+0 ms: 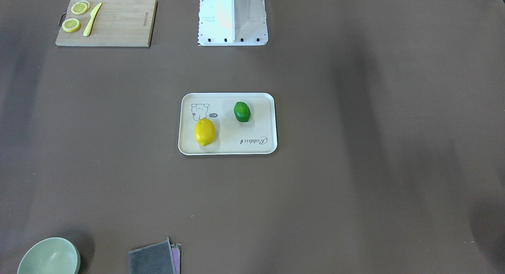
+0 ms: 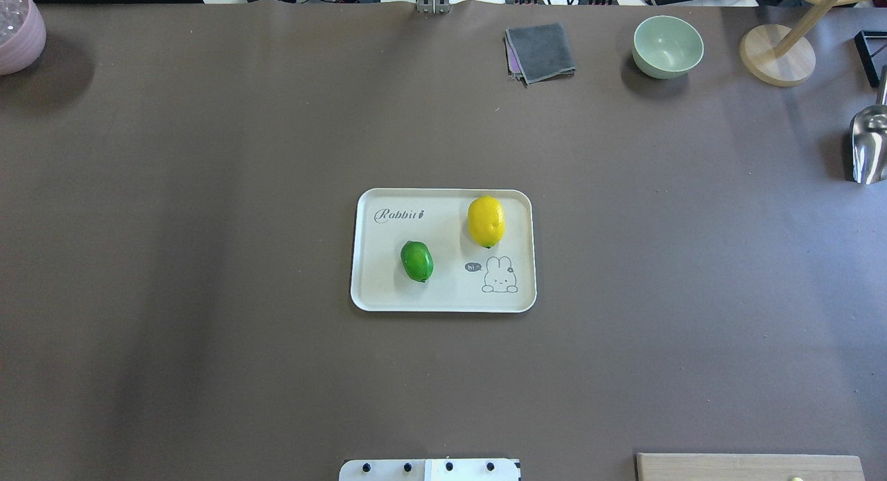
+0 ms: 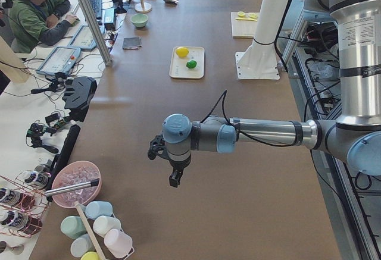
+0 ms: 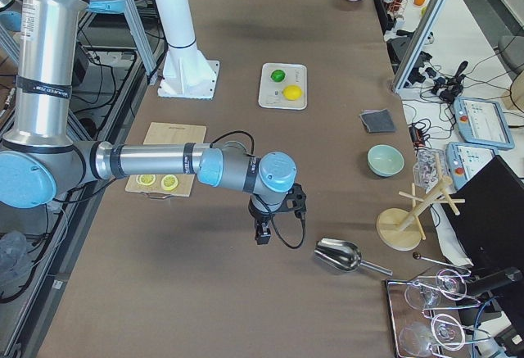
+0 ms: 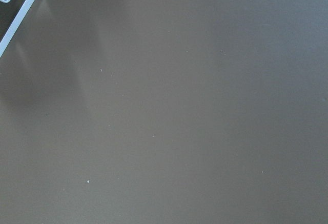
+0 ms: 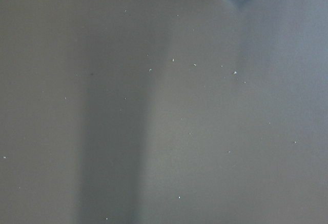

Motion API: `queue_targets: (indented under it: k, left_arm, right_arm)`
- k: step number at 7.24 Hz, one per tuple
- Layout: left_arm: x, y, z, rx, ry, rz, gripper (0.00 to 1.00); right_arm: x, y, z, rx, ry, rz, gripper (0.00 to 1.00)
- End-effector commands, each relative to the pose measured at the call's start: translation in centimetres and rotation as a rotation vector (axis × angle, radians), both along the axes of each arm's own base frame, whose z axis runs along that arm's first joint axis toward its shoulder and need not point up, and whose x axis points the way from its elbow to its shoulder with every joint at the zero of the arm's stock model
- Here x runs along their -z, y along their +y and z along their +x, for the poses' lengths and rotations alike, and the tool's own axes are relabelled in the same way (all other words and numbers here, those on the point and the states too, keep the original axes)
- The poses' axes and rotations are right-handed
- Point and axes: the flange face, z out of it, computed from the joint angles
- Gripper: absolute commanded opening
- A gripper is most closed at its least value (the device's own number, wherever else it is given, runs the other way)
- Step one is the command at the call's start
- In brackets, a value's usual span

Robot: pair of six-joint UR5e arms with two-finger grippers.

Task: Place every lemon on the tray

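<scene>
The beige tray [image 2: 443, 301] with a white rim lies at the table's middle, also in the front view [image 1: 229, 149]. The yellow lemon [image 2: 486, 221] and the green lemon [image 2: 416, 260] both rest on it, apart from each other; they also show in the front view, yellow [image 1: 205, 132] and green [image 1: 242, 111]. My left gripper [image 3: 174, 179] hangs over bare table far toward the table's left end. My right gripper [image 4: 262, 233] hangs over bare table far toward the right end. Both show only in side views, so I cannot tell whether they are open or shut.
A wooden cutting board [image 1: 106, 21] holds lemon slices [image 1: 71, 25] and a pale yellow knife [image 1: 92, 19]. A green bowl [image 2: 667, 46], a grey cloth [image 2: 540, 51], a wooden stand [image 2: 776, 55], a metal scoop [image 2: 870, 145] and a pink bowl [image 2: 17, 27] line the table's edges.
</scene>
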Motion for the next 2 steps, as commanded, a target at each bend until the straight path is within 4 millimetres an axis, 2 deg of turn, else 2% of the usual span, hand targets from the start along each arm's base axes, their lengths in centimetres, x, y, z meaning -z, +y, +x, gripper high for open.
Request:
queue_targets:
  k: [1, 2]
  left_arm:
    - [0.05, -0.04, 0.00, 0.000, 0.000, 0.002, 0.99]
    - [-0.03, -0.04, 0.07, -0.002, 0.000, 0.000, 0.99]
  right_arm:
    - [-0.02, 0.00, 0.00, 0.000, 0.000, 0.000, 1.00]
    - [-0.01, 0.00, -0.01, 0.000, -0.001, 0.000, 1.00]
